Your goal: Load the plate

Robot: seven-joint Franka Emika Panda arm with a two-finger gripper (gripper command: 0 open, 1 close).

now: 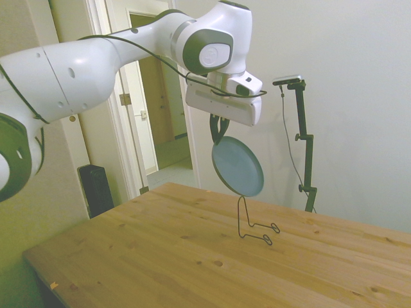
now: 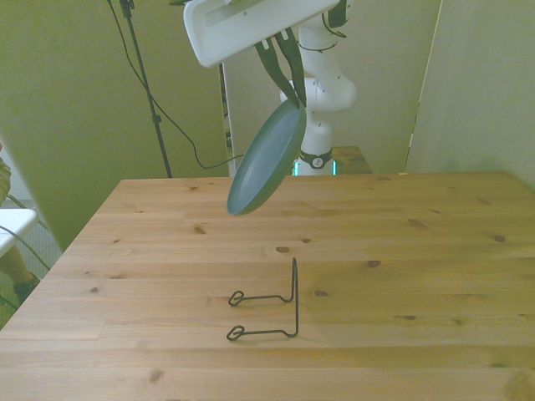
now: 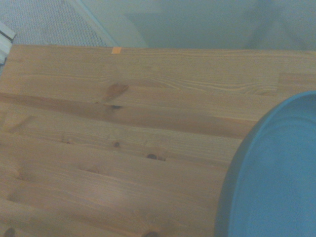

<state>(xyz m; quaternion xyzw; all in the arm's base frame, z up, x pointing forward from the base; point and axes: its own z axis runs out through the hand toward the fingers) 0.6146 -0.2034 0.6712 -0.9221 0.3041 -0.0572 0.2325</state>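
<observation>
Pale walls and an open doorway behind a wooden counter [image 1: 192, 256], tool [image 1: 218, 133] clamped on the top rim of the teal plate [image 1: 238, 167], plate hanging tilted in the air, black wire stand [image 1: 255, 224] on the counter below, roughly 6 o'clock of the plate in the side view

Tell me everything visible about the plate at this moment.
The plate is round, shallow, matte teal blue-grey, with a low raised rim. It hangs tilted on edge in the air, pinched at its upper rim by the gripper. It touches neither the wooden table nor the black wire stand below.
</observation>
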